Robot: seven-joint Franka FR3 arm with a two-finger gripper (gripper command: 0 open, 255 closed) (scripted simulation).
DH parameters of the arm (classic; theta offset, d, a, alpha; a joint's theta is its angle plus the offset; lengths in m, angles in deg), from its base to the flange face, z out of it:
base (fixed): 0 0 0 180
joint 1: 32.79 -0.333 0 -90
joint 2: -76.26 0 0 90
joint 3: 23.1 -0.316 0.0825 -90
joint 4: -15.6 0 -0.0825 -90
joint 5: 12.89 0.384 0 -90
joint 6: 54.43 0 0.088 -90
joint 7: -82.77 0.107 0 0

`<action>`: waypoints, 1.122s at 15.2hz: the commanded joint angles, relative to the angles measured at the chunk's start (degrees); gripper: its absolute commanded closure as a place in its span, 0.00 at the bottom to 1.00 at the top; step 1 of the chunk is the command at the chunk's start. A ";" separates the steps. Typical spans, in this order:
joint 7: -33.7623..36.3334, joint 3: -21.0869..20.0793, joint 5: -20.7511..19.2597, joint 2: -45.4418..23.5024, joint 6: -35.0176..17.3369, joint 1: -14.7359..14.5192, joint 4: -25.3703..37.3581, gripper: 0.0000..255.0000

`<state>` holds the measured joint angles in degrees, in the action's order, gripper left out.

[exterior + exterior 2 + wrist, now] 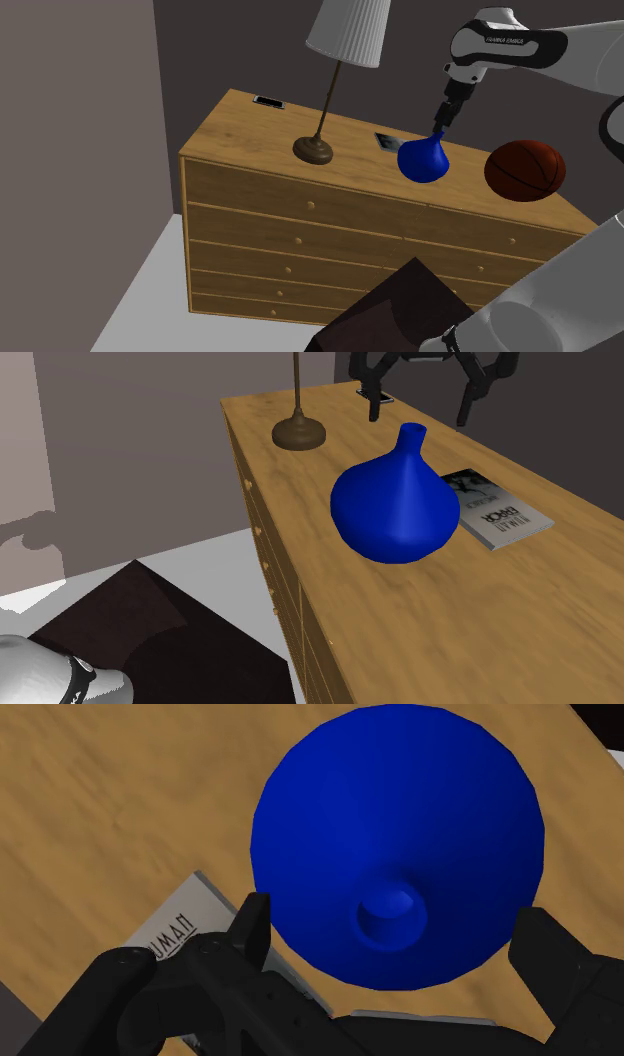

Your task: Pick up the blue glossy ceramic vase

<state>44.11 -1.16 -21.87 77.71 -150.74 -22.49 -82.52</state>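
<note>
A glossy blue vase with a round belly and a narrow neck stands upright on the wooden dresser top, near its front edge. My black gripper hangs just above the neck, pointing down. In the wrist view the vase sits below the gripper, whose fingers stand wide apart on either side of the neck opening without touching it. From the second exterior view the vase is in the foreground and the open gripper hovers over it.
A table lamp with a brown base stands on the shoulder view's left of the vase. A basketball lies at its right. A book lies flat just behind the vase. A small dark flat item rests at the dresser's far corner.
</note>
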 commanded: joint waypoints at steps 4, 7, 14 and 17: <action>0.46 0.09 -0.14 0.08 -4.07 0.08 -4.16 0.00; 0.47 0.08 -0.12 0.03 -4.01 0.07 -4.07 1.00; 0.43 0.10 -0.11 0.00 -3.96 0.09 -3.99 1.00; 0.36 0.08 -0.11 0.05 -3.30 0.07 -3.37 1.00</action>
<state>44.47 -1.07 -21.96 77.73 -154.35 -22.40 -86.19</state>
